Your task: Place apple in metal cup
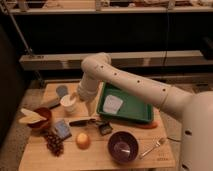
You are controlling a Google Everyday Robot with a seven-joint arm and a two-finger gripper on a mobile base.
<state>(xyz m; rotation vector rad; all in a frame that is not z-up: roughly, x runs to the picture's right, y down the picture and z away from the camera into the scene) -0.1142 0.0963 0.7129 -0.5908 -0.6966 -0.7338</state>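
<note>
1. At the left edge of the wooden table (100, 159), a red bowl (42, 120) holds pale pieces. A dark grape bunch (53, 142) lies nearer, just to its right.
2. A blue-grey cup (61, 90) stands at the far left, with the white cup (68, 104) nearer and slightly right of it.
3. The gripper (75, 96) hangs just beside the white cup's right rim. Its jaws are spread wide and grasp nothing.
4. The apple (83, 140) sits on the bare wood at the near side. It is right of the grapes, left of the purple bowl (123, 146), and well apart from the gripper.
5. The green tray (134, 111) lies right of the gripper with a white piece inside.
6. A fork (152, 147) rests near the right corner.
</note>
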